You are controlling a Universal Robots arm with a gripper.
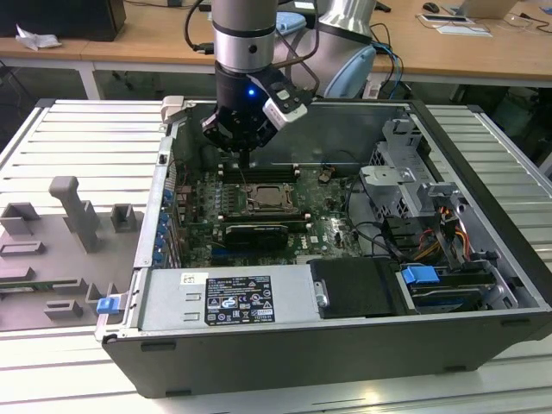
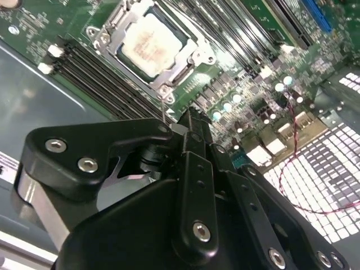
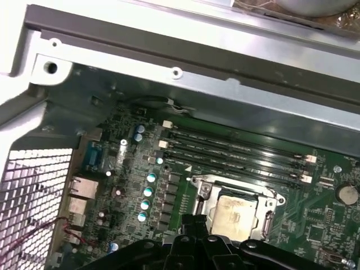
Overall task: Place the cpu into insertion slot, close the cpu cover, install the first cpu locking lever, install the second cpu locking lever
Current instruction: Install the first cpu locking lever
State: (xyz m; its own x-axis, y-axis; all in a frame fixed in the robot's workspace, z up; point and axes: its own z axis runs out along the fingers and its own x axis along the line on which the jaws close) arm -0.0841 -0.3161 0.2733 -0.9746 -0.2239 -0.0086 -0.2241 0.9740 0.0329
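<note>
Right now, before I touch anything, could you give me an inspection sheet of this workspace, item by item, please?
Surface: slatted metal table carrying an open computer case.
Job's things: cpu sits in the insertion slot; cpu cover lies down around it; whether it is locked cannot be judged.
Clutter: grey fixture blocks on the exterior view's left.
Grippers: gripper hovers above the memory slots, beside the insertion slot.
Cables: red wire over the vent grille; wire bundle inside the case.
Surroundings: wooden desks behind.

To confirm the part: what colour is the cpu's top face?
Pale silver-grey with a faint warm tint; the cpu shows best in the second wrist view.
</note>
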